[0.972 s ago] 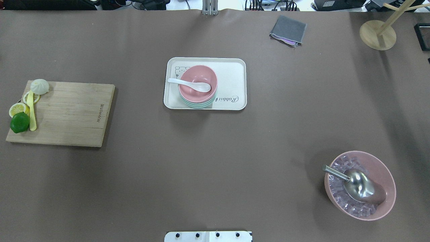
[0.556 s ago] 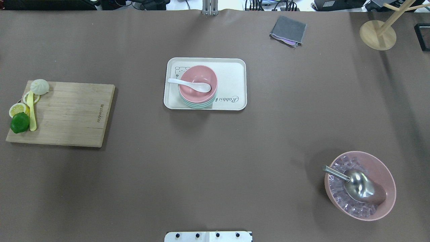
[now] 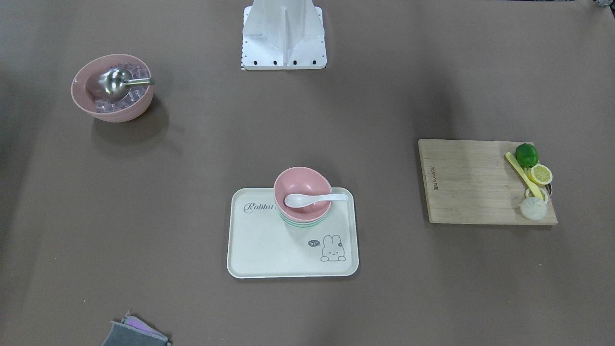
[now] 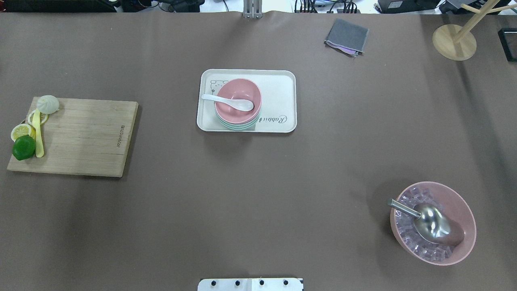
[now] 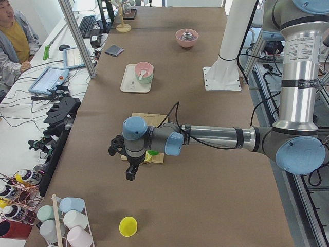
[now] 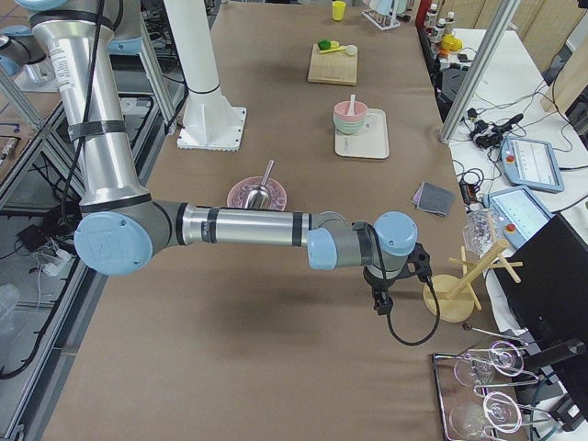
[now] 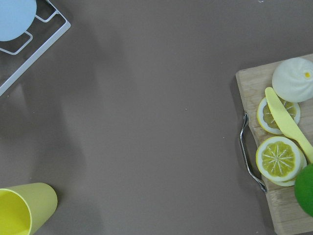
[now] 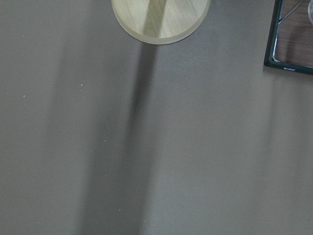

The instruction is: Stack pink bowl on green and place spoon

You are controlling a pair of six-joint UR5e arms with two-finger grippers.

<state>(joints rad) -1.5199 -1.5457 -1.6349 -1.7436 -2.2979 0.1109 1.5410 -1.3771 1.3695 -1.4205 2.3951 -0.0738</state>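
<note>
The pink bowl point(image 4: 238, 93) sits nested in the green bowl point(image 4: 237, 127). Only thin mint rims of the green one show beneath it. A white spoon point(image 4: 228, 102) lies in the pink bowl, its scoop inside and its handle sticking out over the left rim. The stack stands on the left half of a cream tray point(image 4: 278, 91) printed with a rabbit and the word "Rabbit". The tray is in the middle of the table, toward the far side.

The table point(image 4: 258, 194) is covered in plain brown. At its left end the left gripper point(image 5: 130, 176) hangs over bare table just off the end of a wooden cutting board point(image 4: 85, 137). A yellow cup point(image 5: 128, 226) stands farther out. I cannot tell how its jaws stand. Along the board's left edge are a white bun point(image 4: 47, 104), lemon slices point(image 4: 21, 130), a yellow knife point(image 4: 38, 137) and a lime point(image 4: 23, 147).

To the right and near, a bigger pink bowl point(image 4: 464, 210) holds ice cubes and a metal scoop point(image 4: 434, 220). At the far edge lies a folded grey cloth point(image 4: 347, 36). In the far right corner stands a wooden rack on a round base point(image 4: 454, 42). The right gripper point(image 6: 379, 303) hangs just beside that base, and I cannot tell its jaws either.

Beyond the far edge a man in a yellow top point(image 5: 13, 46) sits among tablets and cables.
</note>
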